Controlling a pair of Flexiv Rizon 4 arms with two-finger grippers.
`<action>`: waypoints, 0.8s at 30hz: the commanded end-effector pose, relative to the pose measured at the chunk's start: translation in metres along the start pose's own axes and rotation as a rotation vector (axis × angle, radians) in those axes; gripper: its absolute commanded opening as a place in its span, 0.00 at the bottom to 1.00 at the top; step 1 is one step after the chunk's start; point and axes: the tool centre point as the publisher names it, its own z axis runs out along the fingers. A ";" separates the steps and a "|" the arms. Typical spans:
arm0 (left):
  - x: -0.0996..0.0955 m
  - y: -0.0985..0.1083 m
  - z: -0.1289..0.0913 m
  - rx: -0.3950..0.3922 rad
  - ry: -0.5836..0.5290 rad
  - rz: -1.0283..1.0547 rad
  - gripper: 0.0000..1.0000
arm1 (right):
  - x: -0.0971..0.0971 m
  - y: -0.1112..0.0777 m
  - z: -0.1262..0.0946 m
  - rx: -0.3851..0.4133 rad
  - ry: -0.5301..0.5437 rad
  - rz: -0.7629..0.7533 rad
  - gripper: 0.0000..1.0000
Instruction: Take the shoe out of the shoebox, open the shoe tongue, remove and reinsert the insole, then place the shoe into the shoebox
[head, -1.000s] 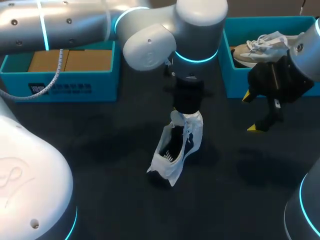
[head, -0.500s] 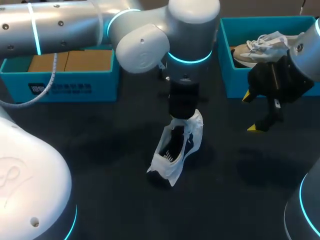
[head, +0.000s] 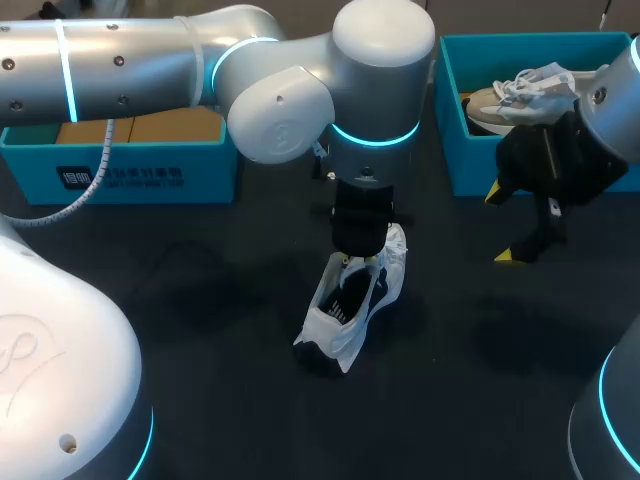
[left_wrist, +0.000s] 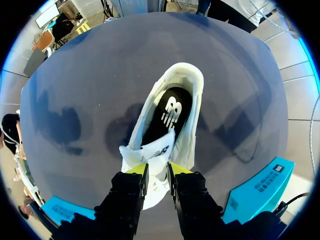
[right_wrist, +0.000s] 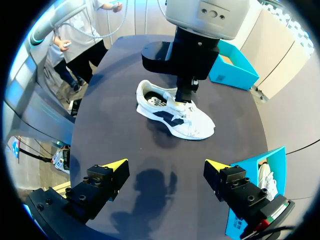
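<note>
A white shoe with dark side marks stands on the dark table at mid-table, its black insole showing inside. My left gripper comes straight down onto the shoe's laced end. In the left wrist view its fingers are shut on the white shoe tongue, pinching it from both sides. My right gripper hangs open to the right of the shoe, above the table, with nothing between its fingers; the shoe lies well ahead of it.
A teal shoebox at the back right holds a second, beige shoe. Another teal box with brown cardboard inside stands at the back left. My left arm's big joint hangs over the middle of the table's far side.
My left gripper has come down a little onto the shoe and its fingers have narrowed around the tongue. The shoe and my right arm have stayed put.
</note>
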 end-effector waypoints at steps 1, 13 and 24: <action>0.001 0.004 -0.014 -0.017 -0.014 -0.006 0.29 | 0.000 0.000 0.001 0.002 0.000 0.000 1.00; -0.018 0.002 -0.012 0.014 0.003 0.100 0.29 | 0.000 0.000 0.001 0.002 0.000 0.000 1.00; 0.005 0.003 -0.008 0.030 0.093 0.156 0.26 | 0.000 0.000 0.001 0.002 0.000 0.000 1.00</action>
